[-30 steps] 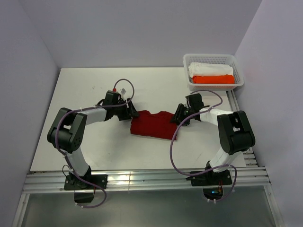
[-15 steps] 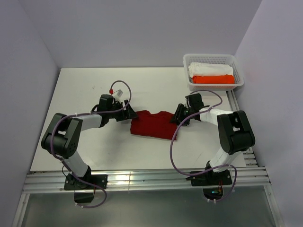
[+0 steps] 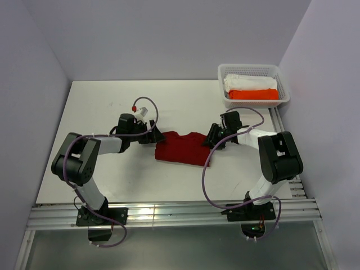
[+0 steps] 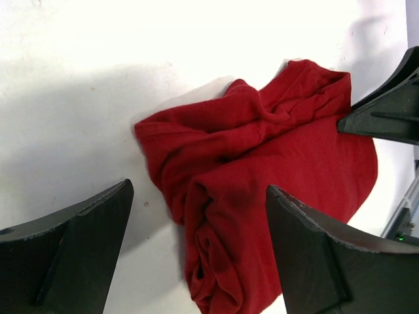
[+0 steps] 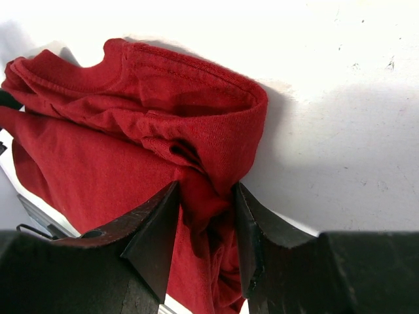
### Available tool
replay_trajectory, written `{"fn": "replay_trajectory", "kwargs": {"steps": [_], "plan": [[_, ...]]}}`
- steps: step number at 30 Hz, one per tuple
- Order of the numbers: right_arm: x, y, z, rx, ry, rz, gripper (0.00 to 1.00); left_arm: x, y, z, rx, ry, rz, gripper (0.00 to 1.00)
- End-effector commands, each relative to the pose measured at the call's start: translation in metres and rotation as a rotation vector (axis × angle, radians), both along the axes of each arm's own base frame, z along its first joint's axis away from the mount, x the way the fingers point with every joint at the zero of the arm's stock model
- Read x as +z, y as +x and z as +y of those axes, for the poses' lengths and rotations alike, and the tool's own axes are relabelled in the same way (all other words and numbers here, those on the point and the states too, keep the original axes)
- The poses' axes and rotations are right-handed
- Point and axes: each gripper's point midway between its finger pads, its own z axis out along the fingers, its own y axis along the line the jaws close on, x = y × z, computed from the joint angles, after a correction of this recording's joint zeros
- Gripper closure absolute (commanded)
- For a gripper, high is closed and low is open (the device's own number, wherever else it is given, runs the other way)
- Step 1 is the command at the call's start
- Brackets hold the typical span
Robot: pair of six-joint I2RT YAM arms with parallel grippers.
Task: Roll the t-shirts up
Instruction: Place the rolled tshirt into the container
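Observation:
The dark red t-shirt (image 3: 183, 148) lies bunched and partly rolled on the white table between my two arms. It also shows in the left wrist view (image 4: 262, 183) and in the right wrist view (image 5: 131, 131). My left gripper (image 3: 153, 136) is open at the shirt's left end, its jaws standing wide on either side of the cloth roll without touching it. My right gripper (image 3: 211, 139) is shut on a fold at the shirt's right end, with cloth pinched between its fingers (image 5: 157, 229). A white t-shirt (image 3: 241, 82) and a bright orange t-shirt (image 3: 254, 94) lie folded in the basket.
A white mesh basket (image 3: 284, 95) stands at the table's back right corner. The right gripper's tip (image 4: 386, 104) shows at the far edge of the shirt in the left wrist view. A metal rail runs along the near table edge (image 3: 169, 214).
My left arm has drawn back to the left and let go of the shirt's left end, then crept slightly back toward it. The right gripper has kept its hold and has not moved.

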Motion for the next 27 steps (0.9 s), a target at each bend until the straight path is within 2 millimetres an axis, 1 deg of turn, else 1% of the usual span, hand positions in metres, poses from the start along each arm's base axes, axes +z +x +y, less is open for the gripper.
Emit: {"fn": "replay_trajectory", "kwargs": {"steps": [1, 2, 6, 7, 11, 14, 15, 16, 18, 19, 20, 23, 24, 26, 27], "plan": [[0.011, 0.013, 0.002, 0.0, 0.011, -0.044, 0.55, 0.004, 0.008, -0.004, -0.053, 0.008, -0.084, 0.14], [0.012, 0.013, 0.002, 0.0, 0.011, -0.044, 0.55, 0.003, 0.008, -0.005, -0.067, 0.007, -0.082, 0.17], [0.012, 0.012, 0.002, 0.002, 0.009, -0.042, 0.55, -0.005, 0.012, -0.009, -0.079, 0.012, -0.06, 0.18], [0.012, 0.012, 0.002, 0.001, 0.008, -0.042, 0.55, -0.009, 0.012, -0.009, -0.08, 0.015, -0.045, 0.2], [0.012, 0.012, 0.001, -0.002, 0.008, -0.043, 0.55, -0.011, 0.017, -0.011, -0.079, 0.012, -0.046, 0.23], [0.013, 0.014, 0.001, -0.006, 0.006, -0.044, 0.55, -0.014, 0.02, -0.012, -0.086, 0.015, -0.033, 0.3], [0.012, 0.014, 0.001, -0.007, 0.003, -0.043, 0.55, -0.018, 0.019, -0.012, -0.088, 0.02, -0.024, 0.31], [0.013, 0.017, 0.0, -0.014, -0.002, -0.047, 0.55, -0.02, 0.018, -0.012, -0.093, 0.024, -0.019, 0.35], [0.011, 0.018, -0.001, -0.019, -0.01, -0.041, 0.55, -0.021, 0.017, -0.012, -0.095, 0.025, -0.018, 0.37], [0.012, 0.02, -0.001, -0.023, -0.014, -0.041, 0.56, -0.022, 0.014, -0.011, -0.095, 0.024, -0.017, 0.37], [0.011, 0.021, -0.002, -0.024, -0.016, -0.041, 0.57, -0.02, 0.013, -0.011, -0.092, 0.019, -0.023, 0.36], [0.01, 0.025, -0.003, -0.032, -0.03, -0.041, 0.59, -0.02, 0.008, -0.01, -0.096, 0.015, -0.026, 0.33], [0.009, 0.026, -0.004, -0.036, -0.035, -0.041, 0.59, -0.02, 0.008, -0.009, -0.097, 0.017, -0.027, 0.35], [0.008, 0.028, -0.004, -0.036, -0.037, -0.04, 0.63, -0.022, 0.006, -0.009, -0.101, 0.019, -0.02, 0.38], [0.007, 0.029, -0.004, -0.034, -0.04, -0.035, 0.65, -0.022, 0.005, -0.009, -0.105, 0.019, -0.017, 0.42]]}}
